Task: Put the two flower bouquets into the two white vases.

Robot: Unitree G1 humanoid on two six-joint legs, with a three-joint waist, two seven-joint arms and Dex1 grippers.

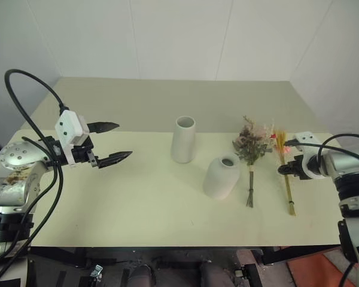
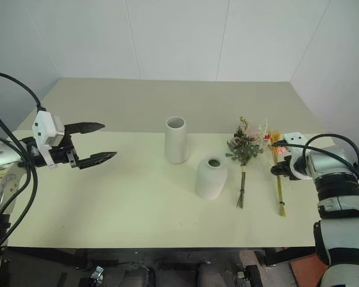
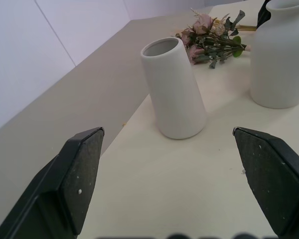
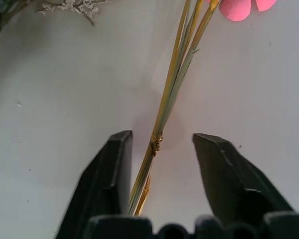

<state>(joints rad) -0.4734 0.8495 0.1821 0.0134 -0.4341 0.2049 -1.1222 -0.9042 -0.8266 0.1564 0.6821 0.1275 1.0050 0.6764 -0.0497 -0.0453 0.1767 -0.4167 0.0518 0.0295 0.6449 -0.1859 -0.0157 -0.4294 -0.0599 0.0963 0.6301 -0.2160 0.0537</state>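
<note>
We are at the pickup: our right gripper (image 4: 162, 144) straddles the thin yellow stalks (image 4: 175, 84) lying on the table (image 1: 137, 203), fingers not yet pinching. Next they must close squarely on the stems. Our left gripper (image 1: 110, 143) hovers open. Rose bunch (image 1: 251, 146), matte tall vase (image 1: 183, 139) and egg vase (image 1: 221, 176) wait alongside.

A pale yellow-green table (image 1: 137, 203) — white panelled wall (image 1: 179, 36) behind it.

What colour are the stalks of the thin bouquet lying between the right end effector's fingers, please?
Yellow, tinged green: the thin bouquet's stalks show best in the right wrist view.
</note>
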